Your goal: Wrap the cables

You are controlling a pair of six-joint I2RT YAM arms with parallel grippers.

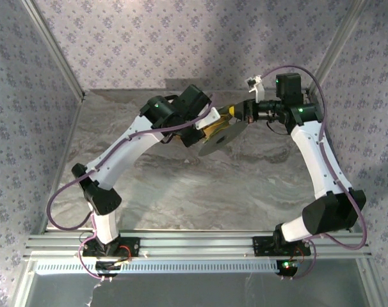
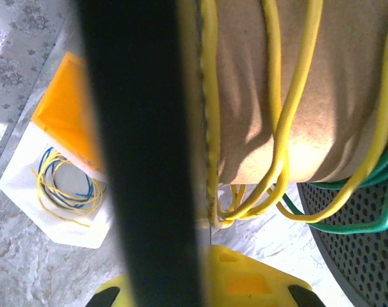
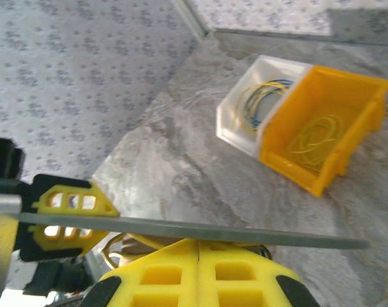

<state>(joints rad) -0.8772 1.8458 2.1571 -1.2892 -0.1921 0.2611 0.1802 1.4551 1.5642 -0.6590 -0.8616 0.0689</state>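
your left pincer (image 2: 175,291) is clamped tight on one dark flange of the spool (image 1: 221,139), which hangs between the two arms above the far half of the counter (image 1: 200,192). your right pincer (image 3: 199,272) sits with its yellow fingers pressed fully together just under the flange's thin edge; whether anything is pinched between them cannot be told. on the spool's brown core, seen from the left wrist, the yellow cable (image 2: 277,96) is wound in several loose turns, with slack strands drooping below the core. a green cable (image 2: 373,192) crosses beneath it beside the perforated second flange. beyond the spool, towards the back wall, a white bin (image 3: 235,118) and a yellow bin (image 3: 354,96) stand touching side by side on the counter. the white one holds small loops of yellow and blue cable (image 3: 261,96), the yellow one a thin yellowish loop (image 3: 315,137).
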